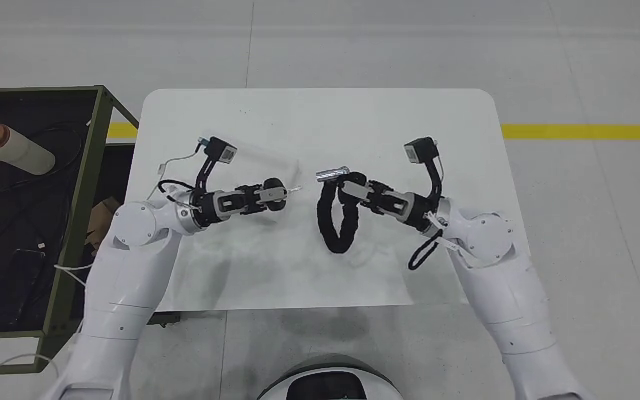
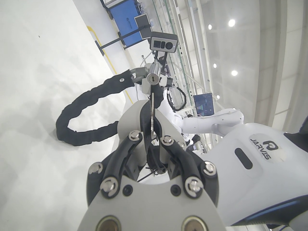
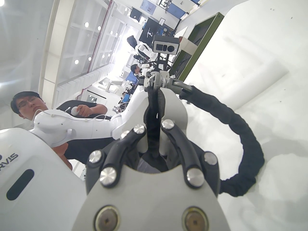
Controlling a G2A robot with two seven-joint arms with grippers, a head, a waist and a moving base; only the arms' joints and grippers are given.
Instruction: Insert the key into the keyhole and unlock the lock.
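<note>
My left gripper (image 2: 152, 111) has its fingers pinched tight on the key (image 2: 152, 99). The blade runs straight out along the gripper and points right at the keyhole (image 2: 153, 79), with its tip just short of it. The lock (image 1: 333, 175) sits above the middle of the table (image 1: 400, 130), keyhole face turned toward the key, and my right gripper (image 3: 156, 104) is clamped on the black cable (image 3: 240, 131) just behind the lock.

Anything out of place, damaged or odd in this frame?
Nothing stands out. The left hand grips the key, pointed at the keyhole but not yet in it. The right hand holds the cable lock by its black sleeve over the table. No damage or spill shows.
</note>
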